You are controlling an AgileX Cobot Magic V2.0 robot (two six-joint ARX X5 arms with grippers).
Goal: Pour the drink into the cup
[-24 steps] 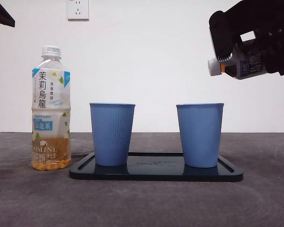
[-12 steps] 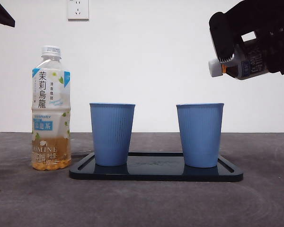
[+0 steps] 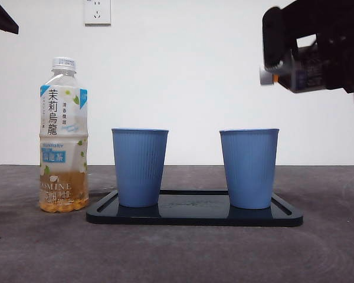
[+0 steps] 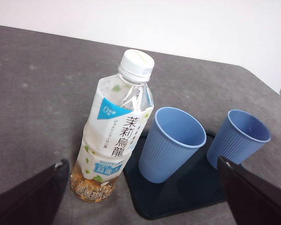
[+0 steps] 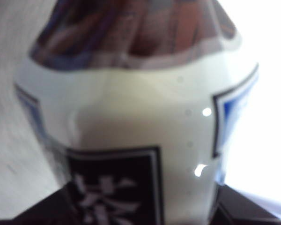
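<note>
Up high at the front view's right, the drink (image 3: 298, 73) is held sideways, clamped in the right gripper (image 3: 318, 41), above the right cup (image 3: 249, 168). Seen from the left wrist, the left gripper (image 4: 145, 197) is spread wide near the jasmine tea bottle (image 4: 114, 140). In the right wrist view, the drink's bottle (image 5: 136, 140) fills the middle.

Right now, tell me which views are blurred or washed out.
Front view: the dark-labelled bottle in the right gripper is motion-smeared; the blue cups and jasmine tea bottle are sharp. Right wrist view: close, soft label, blown-out white background. Left wrist view: crisp.
</note>
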